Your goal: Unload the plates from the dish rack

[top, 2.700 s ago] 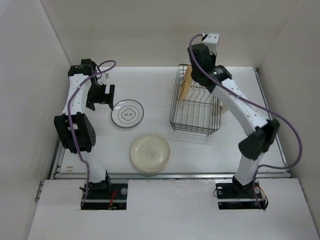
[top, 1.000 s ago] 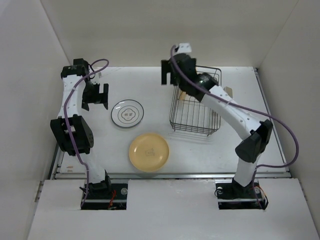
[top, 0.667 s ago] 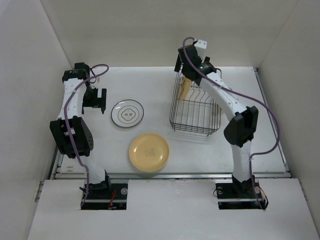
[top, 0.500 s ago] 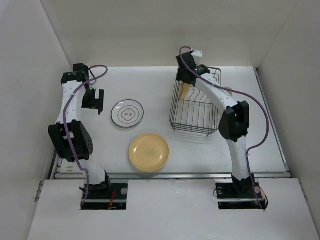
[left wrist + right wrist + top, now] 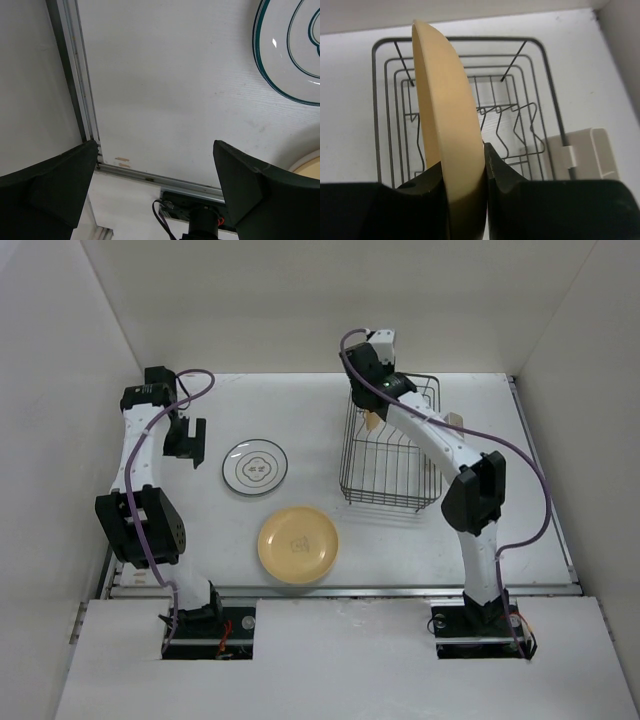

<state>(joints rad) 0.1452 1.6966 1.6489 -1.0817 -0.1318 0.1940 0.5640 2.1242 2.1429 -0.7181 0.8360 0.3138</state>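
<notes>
The dark wire dish rack stands right of the table's centre, and it fills the right wrist view. My right gripper is shut on the rim of an orange-tan plate that stands on edge over the rack's far left end; the plate shows as a sliver in the top view. A white plate with dark rings and an orange-tan plate lie flat on the table. My left gripper is open and empty, left of the ringed plate.
A cream cup holder hangs on the rack's right side. White walls enclose the table on three sides. A metal rail runs along the table's left edge near my left gripper.
My right gripper has carried the orange-tan plate down at the rack's far left end, still shut on its rim. My left gripper has drifted slightly left, away from the ringed plate.
</notes>
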